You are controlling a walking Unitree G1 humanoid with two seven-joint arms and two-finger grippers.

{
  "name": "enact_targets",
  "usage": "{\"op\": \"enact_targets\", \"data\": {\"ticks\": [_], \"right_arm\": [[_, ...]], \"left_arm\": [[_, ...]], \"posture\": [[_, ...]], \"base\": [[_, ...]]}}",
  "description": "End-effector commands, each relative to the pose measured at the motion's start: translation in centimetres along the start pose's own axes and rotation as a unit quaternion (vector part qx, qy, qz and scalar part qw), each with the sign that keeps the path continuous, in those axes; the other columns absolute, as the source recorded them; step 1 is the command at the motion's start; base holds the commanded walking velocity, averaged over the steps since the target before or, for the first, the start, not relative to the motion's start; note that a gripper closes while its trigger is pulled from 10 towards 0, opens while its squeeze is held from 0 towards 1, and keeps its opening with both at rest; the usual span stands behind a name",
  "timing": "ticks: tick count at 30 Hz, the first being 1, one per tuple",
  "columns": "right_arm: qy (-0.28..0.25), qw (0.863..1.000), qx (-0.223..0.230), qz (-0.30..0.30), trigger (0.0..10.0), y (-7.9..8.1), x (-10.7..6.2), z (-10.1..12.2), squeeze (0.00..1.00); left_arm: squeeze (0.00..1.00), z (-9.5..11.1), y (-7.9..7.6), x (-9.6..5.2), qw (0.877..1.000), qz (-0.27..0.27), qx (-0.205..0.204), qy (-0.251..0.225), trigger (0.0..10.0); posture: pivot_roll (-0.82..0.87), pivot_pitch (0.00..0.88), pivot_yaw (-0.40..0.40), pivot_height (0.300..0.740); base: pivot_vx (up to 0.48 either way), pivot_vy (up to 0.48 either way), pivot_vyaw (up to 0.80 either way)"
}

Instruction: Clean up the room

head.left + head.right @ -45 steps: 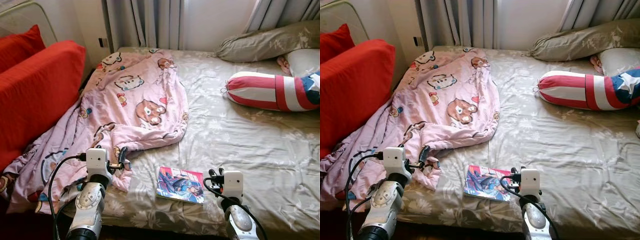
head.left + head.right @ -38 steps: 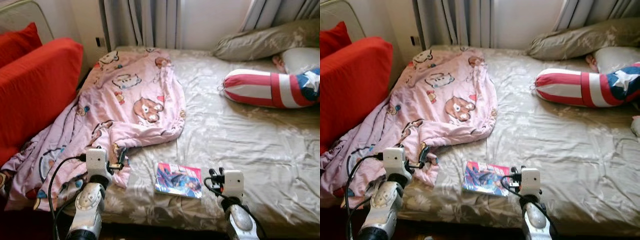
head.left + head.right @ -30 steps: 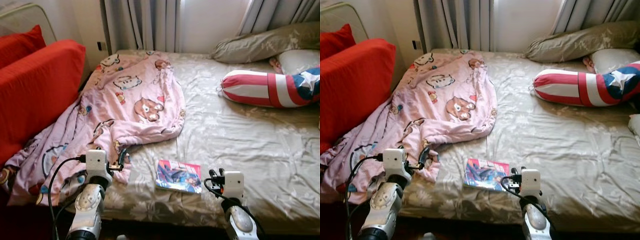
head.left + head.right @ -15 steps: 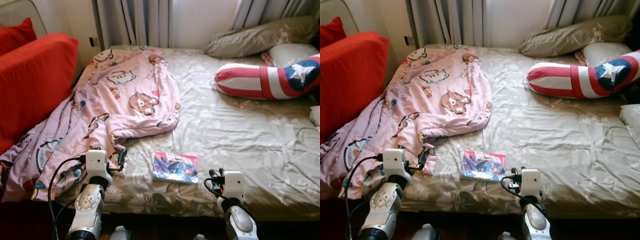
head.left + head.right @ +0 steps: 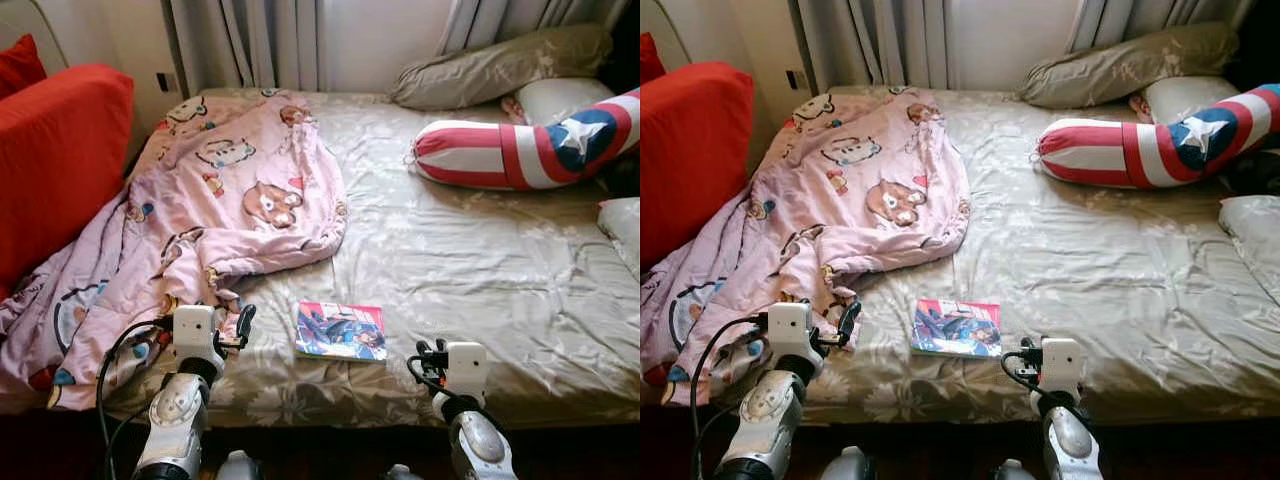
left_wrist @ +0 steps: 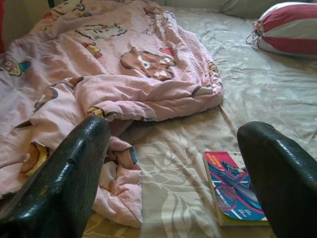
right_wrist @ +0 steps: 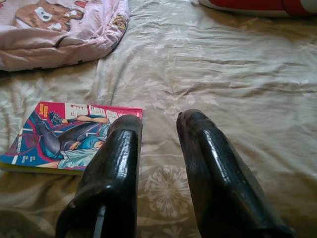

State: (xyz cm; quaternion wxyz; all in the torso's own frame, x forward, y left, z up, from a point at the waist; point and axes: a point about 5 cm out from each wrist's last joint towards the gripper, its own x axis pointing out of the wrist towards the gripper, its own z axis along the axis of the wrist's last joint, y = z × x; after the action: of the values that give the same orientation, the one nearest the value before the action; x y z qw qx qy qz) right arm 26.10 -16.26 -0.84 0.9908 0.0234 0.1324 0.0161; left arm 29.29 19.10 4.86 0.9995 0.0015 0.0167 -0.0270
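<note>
A colourful comic book [image 5: 341, 331] lies flat near the front edge of the bed [image 5: 470, 260], on its beige flowered sheet. A rumpled pink cartoon blanket [image 5: 200, 210] covers the bed's left side and spills over the edge. My left gripper [image 5: 243, 322] hovers over the blanket's lower corner, left of the book. In the left wrist view its fingers [image 6: 64, 173] stand wide open and empty. My right gripper [image 5: 428, 354] hangs at the bed's front edge, right of the book [image 7: 69, 134]. Its fingers [image 7: 116, 163] are nearly together with nothing between them.
A red, white and blue star bolster [image 5: 510, 150] and beige pillows [image 5: 490, 70] lie at the head of the bed, far right. Red cushions [image 5: 55, 150] stand left of the bed. Curtains [image 5: 260, 40] hang behind. Dark floor shows below the bed edge.
The whole picture has shifted: the camera has drawn back and turned right, so the bed's front edge and dark floor now show. Book and blanket keep their places; both arms have moved and come a little lower.
</note>
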Motion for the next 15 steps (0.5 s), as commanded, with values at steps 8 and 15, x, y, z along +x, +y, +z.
{"op": "enact_targets", "data": {"ticks": [8, 15], "right_arm": [[-0.002, 1.000, 0.004, 0.004, 10.0, 0.17, -0.19, -0.17, 0.00], [-0.004, 1.000, 0.008, 0.008, 10.0, 0.37, -0.20, -0.17, 0.00]], "left_arm": [[0.00, -0.38, -0.20, 0.02, 1.000, -0.009, 0.000, 0.014, 10.0], [0.00, -0.37, -0.17, 0.11, 1.000, -0.008, 0.008, 0.019, 10.0]], "posture": [[-0.01, 0.093, -0.040, 0.650], [-0.01, 0.094, -0.038, 0.650]], "base": [[0.000, 0.000, 0.00], [0.000, 0.000, 0.00]]}}
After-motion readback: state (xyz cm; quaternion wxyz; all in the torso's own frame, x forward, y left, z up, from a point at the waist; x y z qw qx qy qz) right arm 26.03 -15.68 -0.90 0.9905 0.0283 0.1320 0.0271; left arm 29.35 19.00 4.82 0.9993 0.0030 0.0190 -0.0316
